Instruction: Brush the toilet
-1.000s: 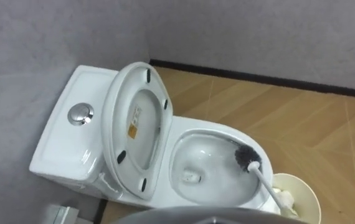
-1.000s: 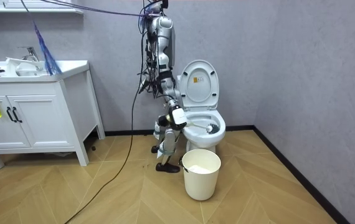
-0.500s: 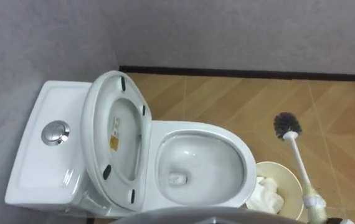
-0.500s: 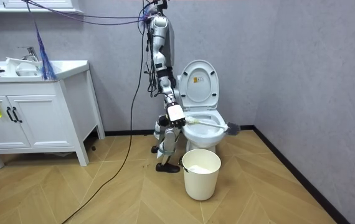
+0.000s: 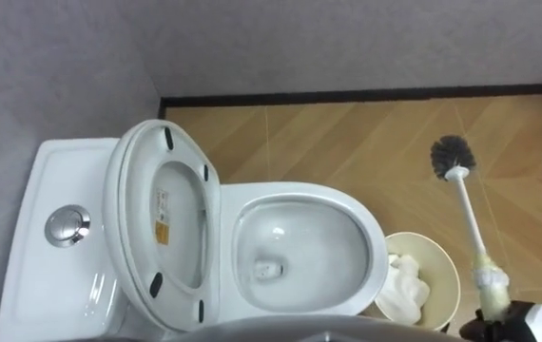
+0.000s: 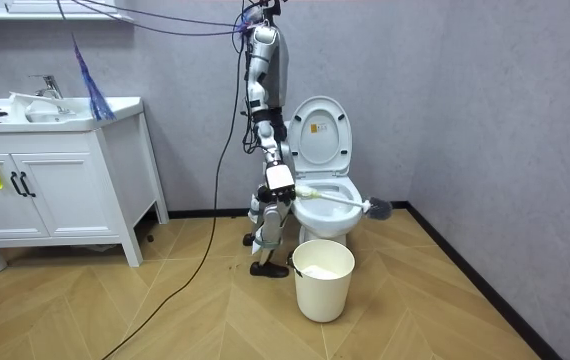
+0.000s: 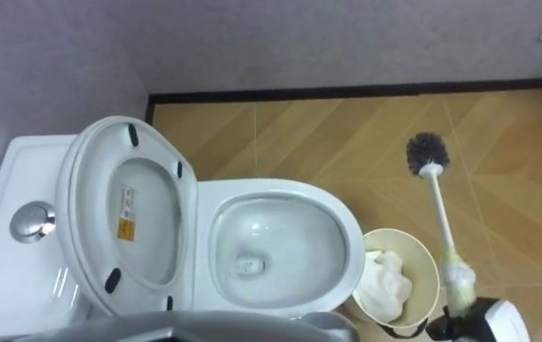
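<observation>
Black-bristled brush (image 5: 454, 157) now out of toilet (image 5: 377, 249), gripped by right hand (image 5: 501, 323)

I am counting one white ceramic toilet (image 5: 290, 190) that is carrying one round chrome flush button (image 5: 67, 225). One white-handled toilet brush with black bristles (image 5: 468, 214) is showing, one cream round waste bin (image 6: 322, 290) is standing beside the toilet, and one white two-door vanity cabinet (image 6: 55, 190) is standing further off.
</observation>
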Robot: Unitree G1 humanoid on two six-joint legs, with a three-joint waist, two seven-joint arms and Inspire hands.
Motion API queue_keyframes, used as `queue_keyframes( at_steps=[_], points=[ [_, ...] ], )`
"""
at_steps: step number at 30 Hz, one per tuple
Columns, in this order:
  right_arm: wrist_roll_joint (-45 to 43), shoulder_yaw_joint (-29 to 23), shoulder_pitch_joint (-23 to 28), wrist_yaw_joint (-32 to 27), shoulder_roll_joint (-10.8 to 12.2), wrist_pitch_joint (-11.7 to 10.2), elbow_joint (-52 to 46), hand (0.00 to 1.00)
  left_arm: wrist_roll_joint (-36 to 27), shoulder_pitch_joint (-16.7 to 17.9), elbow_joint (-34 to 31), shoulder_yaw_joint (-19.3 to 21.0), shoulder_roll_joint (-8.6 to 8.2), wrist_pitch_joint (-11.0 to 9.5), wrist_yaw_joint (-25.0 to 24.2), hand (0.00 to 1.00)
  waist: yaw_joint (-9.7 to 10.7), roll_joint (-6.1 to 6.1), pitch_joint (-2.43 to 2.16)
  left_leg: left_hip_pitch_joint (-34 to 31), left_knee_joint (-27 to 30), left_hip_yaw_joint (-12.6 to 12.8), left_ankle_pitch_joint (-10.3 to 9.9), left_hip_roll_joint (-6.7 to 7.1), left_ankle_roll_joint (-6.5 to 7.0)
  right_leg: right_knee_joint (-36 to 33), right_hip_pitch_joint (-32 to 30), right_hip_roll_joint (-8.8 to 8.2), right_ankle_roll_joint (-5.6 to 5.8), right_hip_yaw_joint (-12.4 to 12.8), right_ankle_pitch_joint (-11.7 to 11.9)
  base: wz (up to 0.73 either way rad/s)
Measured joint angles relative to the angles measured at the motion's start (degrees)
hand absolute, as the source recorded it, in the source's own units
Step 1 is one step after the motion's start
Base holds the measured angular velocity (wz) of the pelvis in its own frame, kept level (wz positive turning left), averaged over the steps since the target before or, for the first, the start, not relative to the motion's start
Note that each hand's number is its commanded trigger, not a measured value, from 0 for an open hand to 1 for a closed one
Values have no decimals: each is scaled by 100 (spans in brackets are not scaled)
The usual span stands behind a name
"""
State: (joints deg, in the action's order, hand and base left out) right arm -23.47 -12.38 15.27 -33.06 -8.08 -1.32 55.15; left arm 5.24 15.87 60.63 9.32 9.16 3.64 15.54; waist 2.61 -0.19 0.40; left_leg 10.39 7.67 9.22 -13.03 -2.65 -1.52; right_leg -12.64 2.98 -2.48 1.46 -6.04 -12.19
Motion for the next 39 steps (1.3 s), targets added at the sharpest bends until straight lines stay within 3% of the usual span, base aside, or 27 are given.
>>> queue_keyframes(
  at_steps=[5,10,13,16,25,34,39],
  points=[
    [76,172,157,16,3,19,44,0,28,16,1,0,0,3,-99,0,-6,11,-13,-22,-3,2,0,4,0,-4,-3,3,4,4,6,0],
    [74,535,290,384,9,259,59,0,327,61,8,-28,1,94,-106,0,-67,0,-28,7,8,-1,0,4,0,-2,-4,19,-3,81,10,-8],
    [74,725,277,585,35,282,99,0,415,67,8,-67,2,134,-106,0,-124,-15,-38,13,8,-2,0,4,0,-3,2,22,-6,100,22,-2],
    [79,781,224,774,43,396,168,0,451,61,7,-88,4,149,-179,0,-145,-45,-47,11,8,-2,0,4,0,-3,13,25,-7,105,36,1],
    [357,761,238,1130,59,401,245,0,454,35,5,-118,2,231,-378,0,-142,-115,-48,36,7,-13,0,1,1,2,92,25,-9,85,43,2],
    [587,763,195,1327,87,410,708,0,448,56,36,-125,-25,248,-378,0,-124,-53,-46,95,-4,-119,-16,-5,26,88,229,15,-4,-57,48,9],
    [815,773,159,1591,126,656,919,0,453,73,135,-115,-129,417,-383,0,-143,22,-46,111,-29,-176,-82,-32,52,92,259,37,-2,-111,47,6]
  ],
)
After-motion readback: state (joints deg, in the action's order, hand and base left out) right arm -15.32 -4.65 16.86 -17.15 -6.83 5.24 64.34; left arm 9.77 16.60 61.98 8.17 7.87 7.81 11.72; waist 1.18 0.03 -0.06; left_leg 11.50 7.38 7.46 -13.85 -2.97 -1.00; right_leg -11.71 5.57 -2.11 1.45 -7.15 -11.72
